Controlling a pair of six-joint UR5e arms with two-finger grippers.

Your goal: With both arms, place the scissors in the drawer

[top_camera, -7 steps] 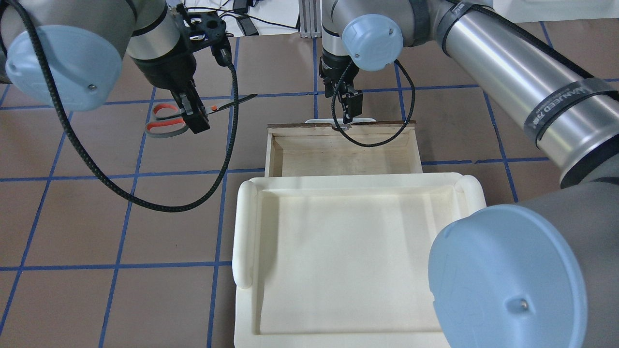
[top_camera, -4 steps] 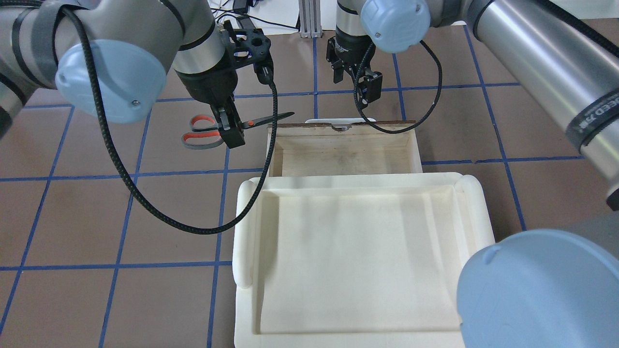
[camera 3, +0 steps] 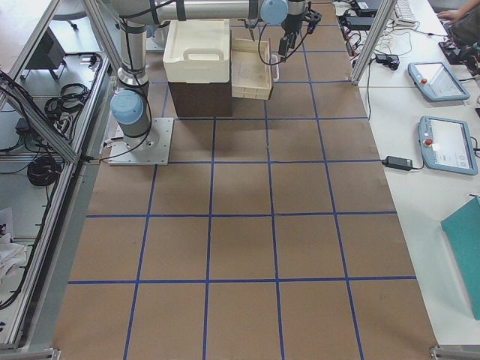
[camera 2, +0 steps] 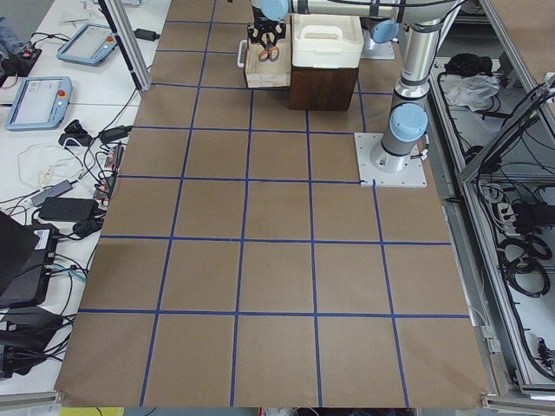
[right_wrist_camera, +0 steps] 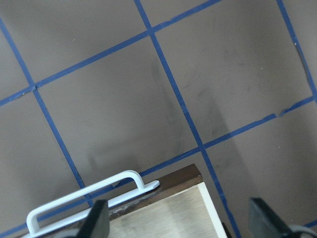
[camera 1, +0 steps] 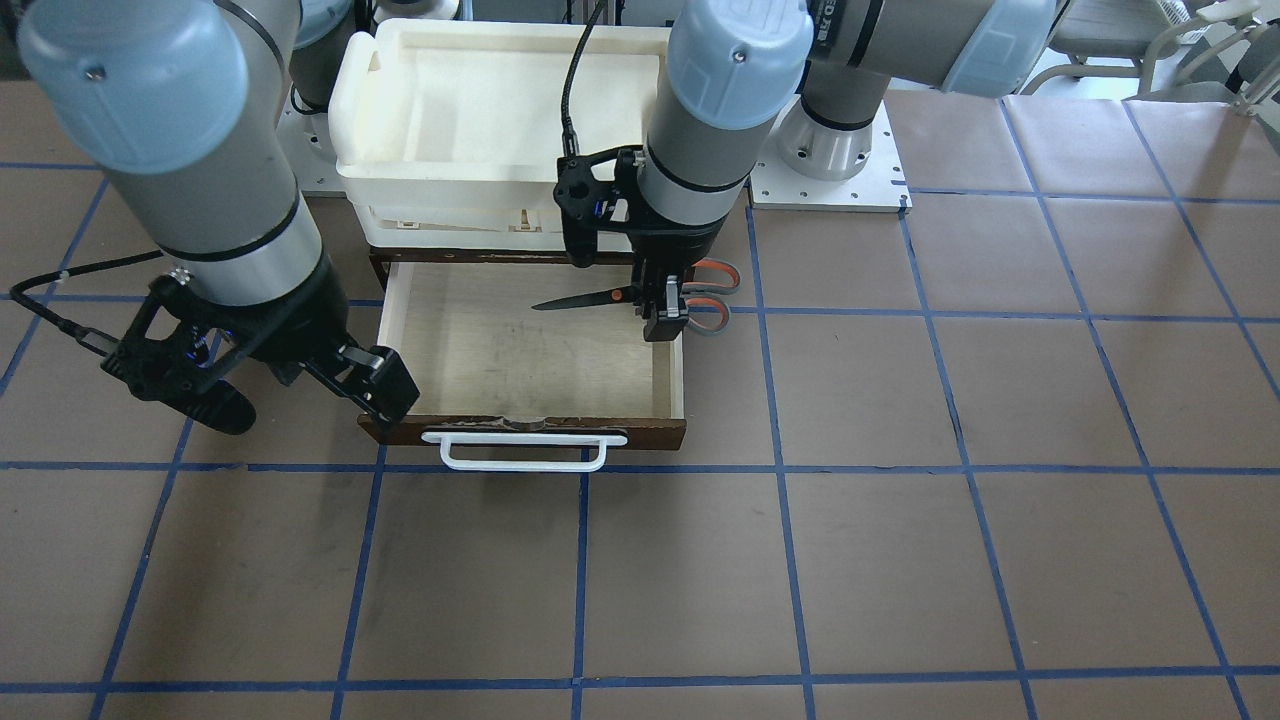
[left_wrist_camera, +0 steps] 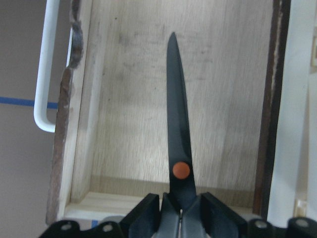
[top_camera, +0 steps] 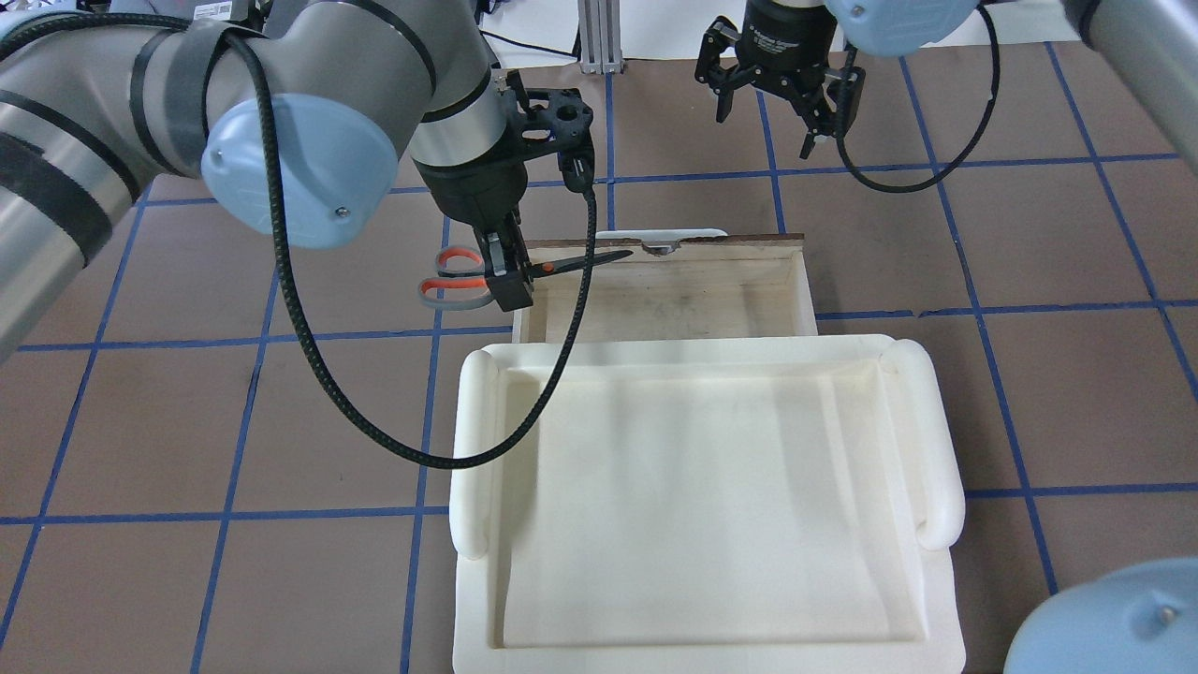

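My left gripper [top_camera: 512,288] is shut on the scissors [top_camera: 546,267] next to the orange pivot dot. The grey and orange loops hang outside the drawer's left wall. The dark blades reach out level over the open drawer [top_camera: 674,301]. In the left wrist view the scissors [left_wrist_camera: 178,114] point across the pale plywood floor of the drawer [left_wrist_camera: 129,129], between my left gripper's jaws [left_wrist_camera: 181,213]. In the front-facing view the left gripper [camera 1: 661,322] holds the scissors [camera 1: 585,297] above the drawer [camera 1: 500,345]. My right gripper [top_camera: 777,110] is open and empty, beyond the drawer front and apart from the white handle [top_camera: 655,234].
A cream-white foam tray [top_camera: 475,449] sits on the cabinet, over the back of the drawer. The left arm's black cable [top_camera: 309,356] loops over the table and the tray's corner. The right wrist view shows the handle [right_wrist_camera: 84,197] over brown, blue-taped table.
My left gripper has carried the scissors to the right, so the blades are now over the drawer. My right gripper has left the handle and moved farther away and to the right.
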